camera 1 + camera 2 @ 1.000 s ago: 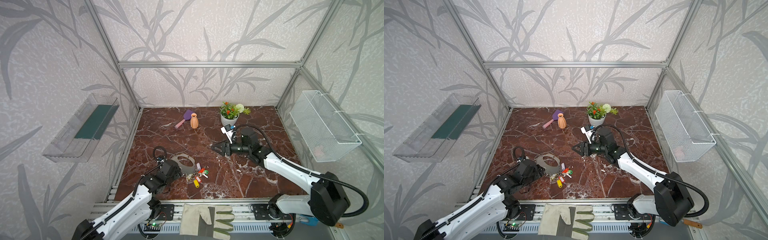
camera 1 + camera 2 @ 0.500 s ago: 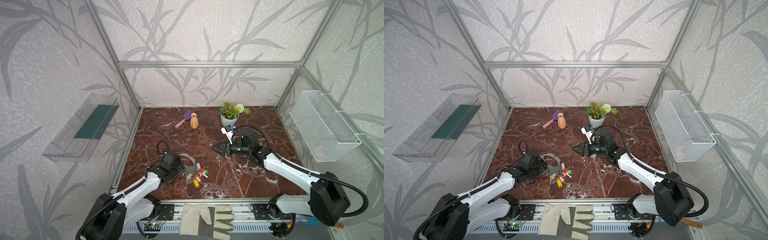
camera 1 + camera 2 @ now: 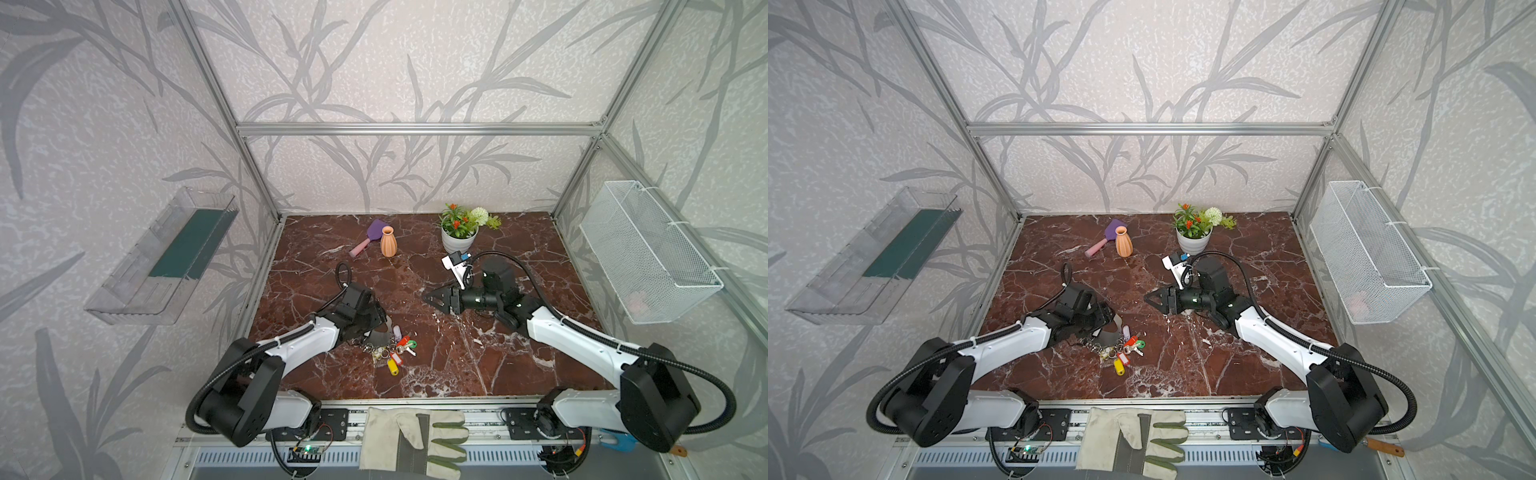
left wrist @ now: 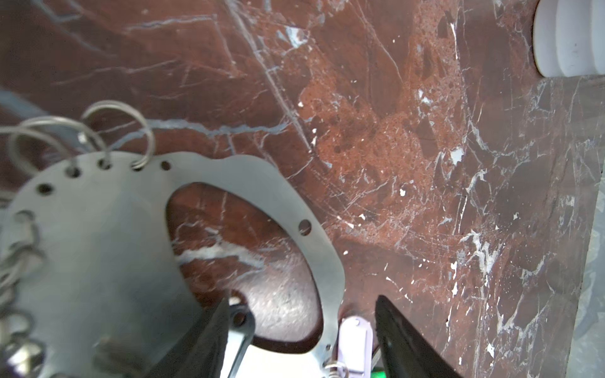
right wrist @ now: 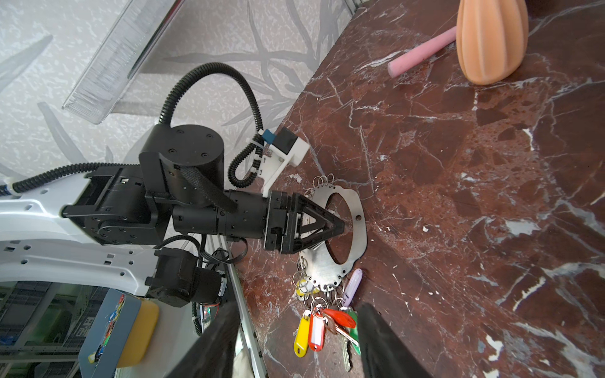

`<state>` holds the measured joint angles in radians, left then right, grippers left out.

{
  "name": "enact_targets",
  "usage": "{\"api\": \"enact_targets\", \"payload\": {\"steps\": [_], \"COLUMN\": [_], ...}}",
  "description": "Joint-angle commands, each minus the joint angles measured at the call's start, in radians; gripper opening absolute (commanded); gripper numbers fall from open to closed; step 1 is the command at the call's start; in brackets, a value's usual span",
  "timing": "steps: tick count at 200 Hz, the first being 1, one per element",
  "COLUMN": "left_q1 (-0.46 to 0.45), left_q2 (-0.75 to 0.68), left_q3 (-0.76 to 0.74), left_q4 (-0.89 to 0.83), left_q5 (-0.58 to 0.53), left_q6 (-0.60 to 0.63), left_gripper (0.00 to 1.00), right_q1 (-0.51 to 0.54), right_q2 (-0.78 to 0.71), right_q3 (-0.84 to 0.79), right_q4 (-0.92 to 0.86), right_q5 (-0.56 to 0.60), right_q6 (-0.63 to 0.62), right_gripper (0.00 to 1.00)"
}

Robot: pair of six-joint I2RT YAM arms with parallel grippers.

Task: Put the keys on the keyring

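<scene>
Keyring (image 4: 98,248) lies flat on the marble table (image 3: 478,357), front-left of centre, with the keys (image 5: 316,330) bunched at its front edge. We note the left gripper (image 4: 302,301) low over it, jaws parted astride the plate's rim, likely to pin or lift it. Right gripper (image 5: 296,307) hangs well apart, jaws parted and empty, probably on standby. The left wrist view shows the straddle and a lilac tag (image 4: 355,340) beside the rim. The right wrist view shows the key colours clearly. Whether each is hooked on, we cannot tell.
</scene>
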<state>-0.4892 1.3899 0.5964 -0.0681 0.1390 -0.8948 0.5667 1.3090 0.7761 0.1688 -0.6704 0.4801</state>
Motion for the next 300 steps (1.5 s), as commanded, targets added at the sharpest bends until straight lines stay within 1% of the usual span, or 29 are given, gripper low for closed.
{"api": "enact_targets", "payload": {"steps": [1, 11, 23, 33, 41, 51, 73, 90, 101, 111, 123, 138, 147, 155, 162, 173, 185, 197, 219, 239, 249, 276, 300], "left_q1": [-0.035, -0.052, -0.056, -0.052, -0.040, -0.022, 0.012, 0.018, 0.019, 0.018, 0.019, 0.019, 0.019, 0.018, 0.018, 0.020, 0.018, 0.017, 0.012, 0.001, -0.005, -0.021, -0.031], "left_q2": [0.051, 0.067, 0.053, 0.006, -0.049, -0.126, -0.324, -0.479, -0.577, -0.659, -0.730, -0.777, -0.785, -0.778, -0.767, -0.740, -0.717, -0.698, -0.649, -0.585, -0.546, -0.444, -0.394], "left_q3": [0.069, 0.090, 0.091, 0.070, 0.056, 0.045, 0.009, -0.046, -0.100, -0.136, -0.165, -0.191, -0.216, -0.242, -0.266, -0.307, -0.324, -0.322, -0.310, -0.313, -0.300, -0.265, -0.246], "left_q4": [0.089, 0.111, 0.145, 0.161, 0.141, 0.076, -0.123, -0.280, -0.343, -0.413, -0.499, -0.564, -0.554, -0.521, -0.479, -0.380, -0.332, -0.309, -0.312, -0.230, -0.216, -0.189, -0.169], "left_q5": [0.048, 0.064, 0.071, 0.049, 0.023, -0.014, -0.078, -0.149, -0.182, -0.206, -0.240, -0.263, -0.239, -0.195, -0.160, -0.108, -0.093, -0.077, -0.107, -0.109, -0.131, -0.141, -0.150], "left_q6": [0.009, 0.011, -0.001, -0.003, 0.011, 0.034, 0.106, 0.099, 0.071, 0.045, 0.012, -0.008, -0.009, -0.010, -0.010, 0.028, 0.045, 0.106, 0.189, 0.195, 0.197, 0.235, 0.243], "left_gripper": [0.70, 0.69, 0.69, 0.69, 0.69, 0.69, 0.63, 0.58, 0.44, 0.36, 0.34, 0.34, 0.34, 0.34, 0.34, 0.34, 0.34, 0.34, 0.33, 0.32, 0.31, 0.29, 0.28], "right_q1": [0.001, 0.000, 0.000, 0.002, 0.004, 0.016, 0.072, 0.113, 0.128, 0.141, 0.166, 0.202, 0.224, 0.237, 0.244, 0.252, 0.254, 0.255, 0.260, 0.266, 0.266, 0.267, 0.266], "right_q2": [-0.041, -0.045, -0.042, -0.034, -0.021, -0.001, 0.079, 0.159, 0.223, 0.283, 0.355, 0.459, 0.517, 0.565, 0.601, 0.645, 0.677, 0.699, 0.735, 0.772, 0.785, 0.811, 0.824], "right_q3": [-0.006, -0.008, -0.006, -0.001, 0.005, 0.018, 0.091, 0.152, 0.190, 0.228, 0.278, 0.337, 0.385, 0.419, 0.445, 0.467, 0.483, 0.494, 0.521, 0.551, 0.559, 0.587, 0.604], "right_q4": [-0.025, -0.029, -0.031, -0.042, -0.044, -0.067, -0.160, -0.193, -0.193, -0.184, -0.167, -0.163, -0.169, -0.176, -0.172, -0.153, -0.136, -0.129, -0.132, -0.150, -0.149, -0.157, -0.172], "right_q5": [0.021, 0.031, 0.048, 0.067, 0.080, 0.109, 0.184, 0.219, 0.210, 0.180, 0.157, 0.142, 0.124, 0.112, 0.102, 0.084, 0.073, 0.065, 0.045, 0.035, 0.030, 0.027, 0.029], "right_q6": [-0.023, -0.027, -0.032, -0.040, -0.048, -0.068, -0.142, -0.168, -0.160, -0.143, -0.123, -0.106, -0.096, -0.086, -0.072, -0.049, -0.031, -0.022, -0.017, -0.017, -0.012, -0.008, -0.018], "right_gripper": [0.59, 0.59, 0.58, 0.57, 0.56, 0.55, 0.51, 0.46, 0.37, 0.32, 0.29, 0.23, 0.21, 0.19, 0.18, 0.18, 0.17, 0.17, 0.17, 0.17, 0.17, 0.16, 0.17]}}
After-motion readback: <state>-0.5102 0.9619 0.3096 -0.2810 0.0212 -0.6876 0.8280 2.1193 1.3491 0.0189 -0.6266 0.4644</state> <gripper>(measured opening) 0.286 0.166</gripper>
